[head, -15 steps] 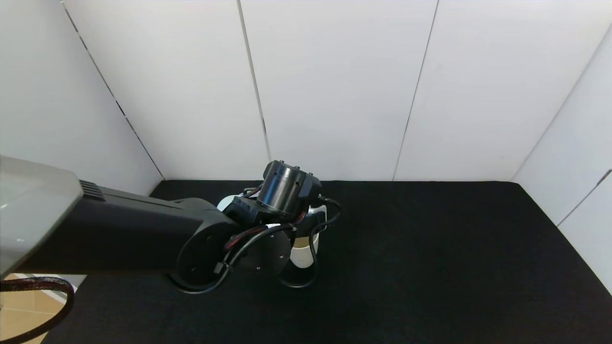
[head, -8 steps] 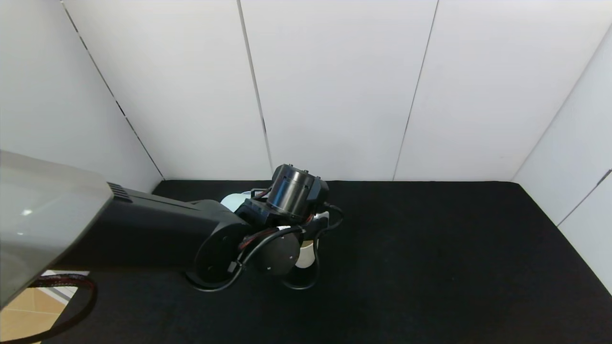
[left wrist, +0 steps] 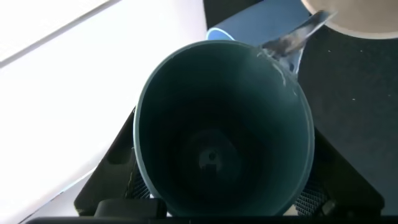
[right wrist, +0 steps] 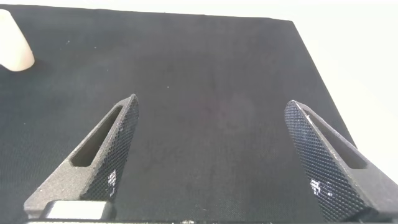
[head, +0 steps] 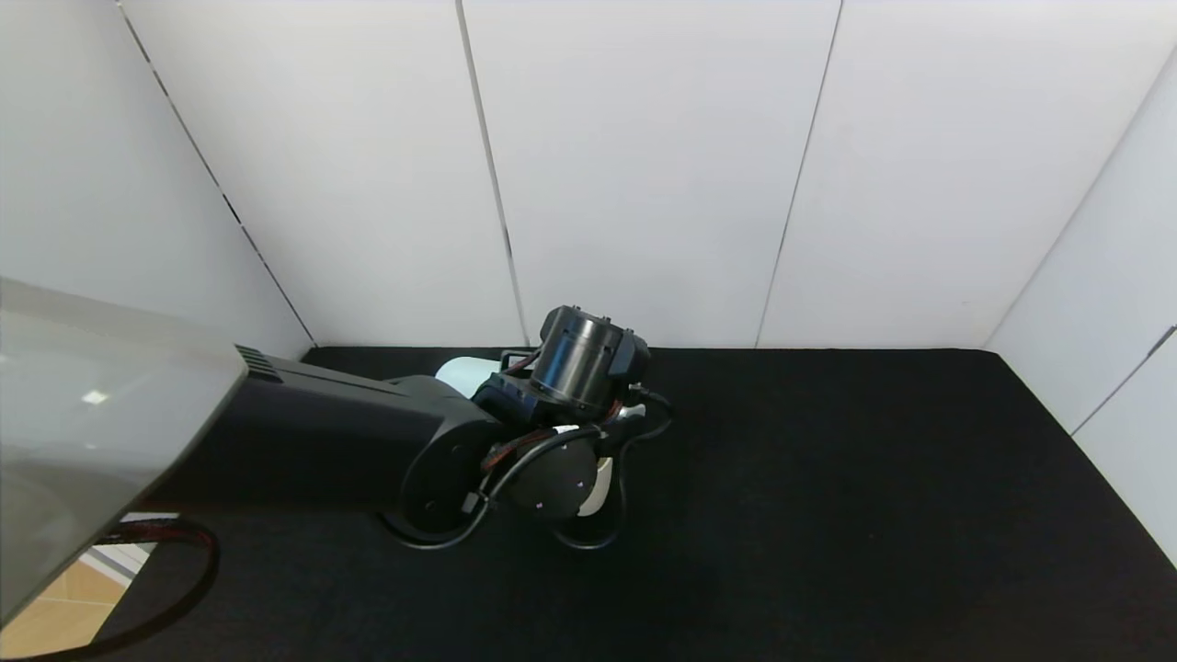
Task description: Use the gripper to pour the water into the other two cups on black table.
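Note:
My left gripper (left wrist: 224, 177) is shut on the wider teal-green cup (left wrist: 186, 93) and holds it tilted. A thin stream of water (left wrist: 292, 40) runs off its rim towards the cream-beige cup (left wrist: 364, 15). The light blue cup (left wrist: 255, 28) stands just behind the teal cup. In the head view the left wrist (head: 579, 368) covers the gripper; only part of the light blue cup (head: 464, 372) and of the cream-beige cup (head: 599, 487) show beside it on the black table (head: 828, 478). My right gripper (right wrist: 211, 106) is open and empty over bare table, off to the side.
White panel walls (head: 644, 184) close the table at the back and on both sides. The left arm's cables (head: 607, 533) loop down near the cream-beige cup. The cream-beige cup also shows far off in the right wrist view (right wrist: 13, 43).
My left arm has moved slightly to the right. The wrist now covers more of the cream-beige cup and leaves more of the light blue cup showing.

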Available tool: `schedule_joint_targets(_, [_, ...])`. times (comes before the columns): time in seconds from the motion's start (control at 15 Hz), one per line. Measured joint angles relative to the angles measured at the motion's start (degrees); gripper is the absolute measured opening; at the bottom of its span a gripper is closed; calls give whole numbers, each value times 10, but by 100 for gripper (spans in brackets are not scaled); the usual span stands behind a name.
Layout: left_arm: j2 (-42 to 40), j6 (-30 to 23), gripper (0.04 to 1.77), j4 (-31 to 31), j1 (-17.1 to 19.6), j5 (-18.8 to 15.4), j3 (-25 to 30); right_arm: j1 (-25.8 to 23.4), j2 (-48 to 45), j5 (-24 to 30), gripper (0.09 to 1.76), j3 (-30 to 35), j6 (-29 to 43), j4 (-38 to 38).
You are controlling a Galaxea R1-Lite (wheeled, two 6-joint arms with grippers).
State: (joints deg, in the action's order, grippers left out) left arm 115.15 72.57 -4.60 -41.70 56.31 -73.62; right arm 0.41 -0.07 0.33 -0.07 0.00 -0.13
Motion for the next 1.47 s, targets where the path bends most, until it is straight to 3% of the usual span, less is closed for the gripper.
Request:
schedule_joint_targets(0.53, [-1,-3,119,-12,-4,-1,-4,0,0,0,171,0,0,0])
schedule_joint_targets(1.13, [-21,-199,119,-5,15,-42,71,-3,0,0,171,0,0,0])
schedule_joint_targets(1.47, [-84,-253,119,-8,59,-109,105,-3,0,0,171,0,0,0])
